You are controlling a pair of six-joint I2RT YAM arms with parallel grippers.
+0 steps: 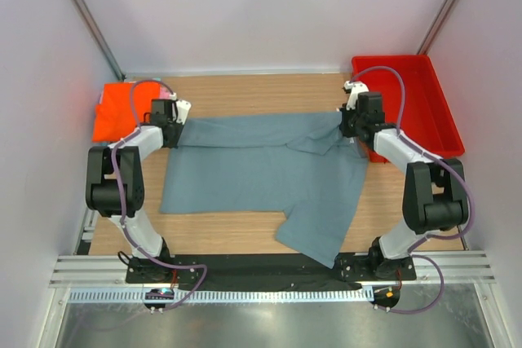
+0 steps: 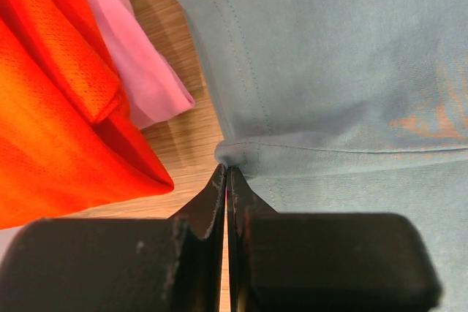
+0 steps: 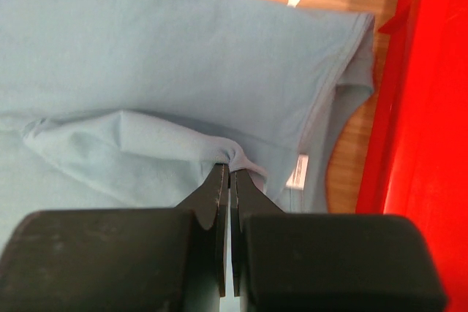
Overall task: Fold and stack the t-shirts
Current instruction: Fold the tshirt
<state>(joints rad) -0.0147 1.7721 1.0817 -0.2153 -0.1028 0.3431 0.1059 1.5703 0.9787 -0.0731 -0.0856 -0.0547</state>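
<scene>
L+R jaws tight on grey-blue tee

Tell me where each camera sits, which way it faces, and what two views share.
Top external: above and behind the robot, looking down on the table; left arm and right arm show, bases at the bottom.
Left wrist: on the left arm, facing along the shut left hand pinching the grey-blue t-shirt; orange t-shirt and pink t-shirt beside.
Right wrist: on the right arm, facing along the shut right hand pinching a fold near the white neck label; red bin at right.
Shared: both wrist views show the grey-blue t-shirt.
</scene>
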